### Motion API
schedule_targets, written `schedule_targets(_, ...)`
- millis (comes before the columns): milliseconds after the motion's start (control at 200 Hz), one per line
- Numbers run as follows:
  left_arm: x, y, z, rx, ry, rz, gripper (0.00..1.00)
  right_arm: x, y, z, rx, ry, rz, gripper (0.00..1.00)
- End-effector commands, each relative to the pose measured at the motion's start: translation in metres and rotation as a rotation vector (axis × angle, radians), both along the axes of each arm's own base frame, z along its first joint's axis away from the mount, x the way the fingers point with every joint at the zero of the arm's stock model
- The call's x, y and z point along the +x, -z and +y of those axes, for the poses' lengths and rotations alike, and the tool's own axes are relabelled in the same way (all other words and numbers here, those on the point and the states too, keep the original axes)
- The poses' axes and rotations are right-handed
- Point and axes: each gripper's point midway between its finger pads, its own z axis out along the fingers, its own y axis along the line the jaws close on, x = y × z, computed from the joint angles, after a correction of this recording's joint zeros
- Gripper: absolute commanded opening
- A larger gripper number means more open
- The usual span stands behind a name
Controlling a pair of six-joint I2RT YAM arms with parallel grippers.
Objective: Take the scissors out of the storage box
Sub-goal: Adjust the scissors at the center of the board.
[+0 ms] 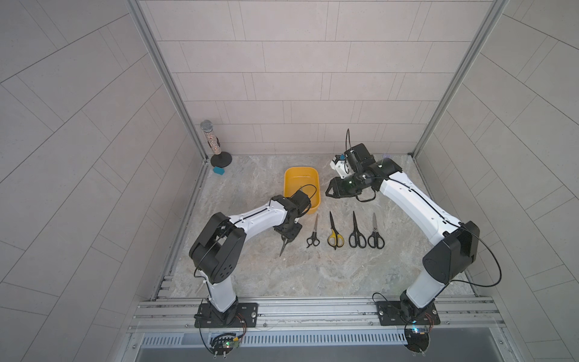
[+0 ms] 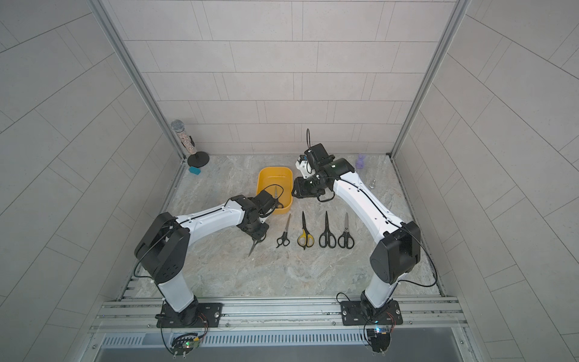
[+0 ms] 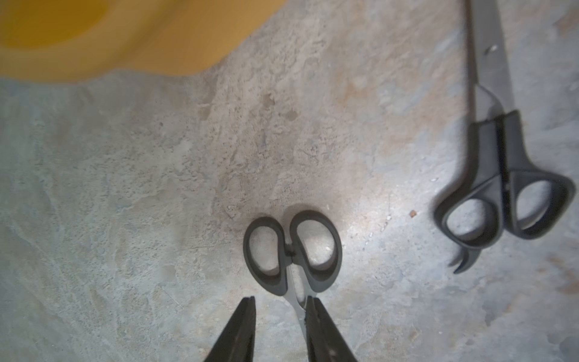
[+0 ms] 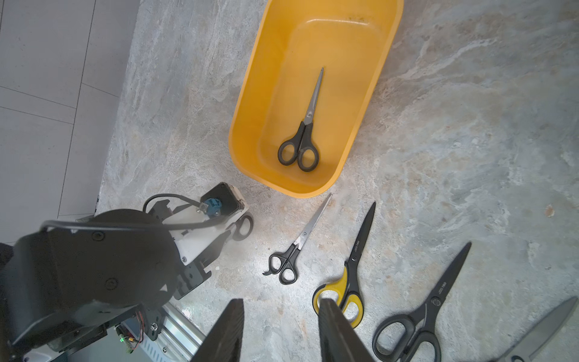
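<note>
beside the storage box (image 4: pixel 250 94), the left gripper (image 3: pixel 281 301) straddles loose scissors (image 3: pixel 290 250), jaws apart, while the right gripper (image 4: pixel 281 302) gapes empty.

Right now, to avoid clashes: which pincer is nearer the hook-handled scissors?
Left. The left pincer sits beside the hook-handled scissors; the right pincer hangs by the storage box.

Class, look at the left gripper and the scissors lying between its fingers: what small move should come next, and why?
Probably lift the left gripper straight up. Its jaws stand apart, the black-handled scissors already lie on the table between them, and one pair lies in the storage box.
</note>
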Motion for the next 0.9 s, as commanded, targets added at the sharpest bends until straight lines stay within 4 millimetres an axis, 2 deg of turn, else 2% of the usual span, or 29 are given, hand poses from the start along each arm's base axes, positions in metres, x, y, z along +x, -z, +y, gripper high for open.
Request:
schedule_targets(0,0.005,0.0,-0.002,-0.009,-0.026,-0.002,0.34,-0.005,-0.013,-0.003,-0.007,0.004,-0.03,0.44)
schedule_targets(190,-0.001,0.018,-0.004,-0.004,-0.031,0.046,0.33,-0.003,-0.016,-0.005,-0.013,0.008,-0.043,0.44)
schedule_targets(410,0.003,0.031,-0.005,-0.001,-0.065,0.039,0.32,-0.004,-0.018,-0.006,-0.012,0.011,-0.049,0.44)
schedule_targets(540,0.006,0.037,-0.001,0.031,-0.098,0.043,0.25,-0.005,-0.02,-0.008,-0.011,0.013,-0.052,0.44)
schedule_targets(595,0.006,0.039,0.001,0.054,-0.124,0.055,0.15,-0.006,-0.022,-0.008,-0.011,0.015,-0.056,0.44)
schedule_targets(650,0.006,0.042,0.004,0.07,-0.16,0.063,0.11,-0.007,-0.024,-0.01,-0.008,0.017,-0.061,0.44)
schedule_targets(805,0.008,0.047,0.003,0.02,-0.319,0.093,0.09,-0.01,-0.032,-0.015,-0.001,0.024,-0.081,0.44)
schedule_targets(895,0.016,0.04,0.0,-0.059,-0.422,0.089,0.09,-0.011,-0.036,-0.018,0.002,0.033,-0.096,0.44)
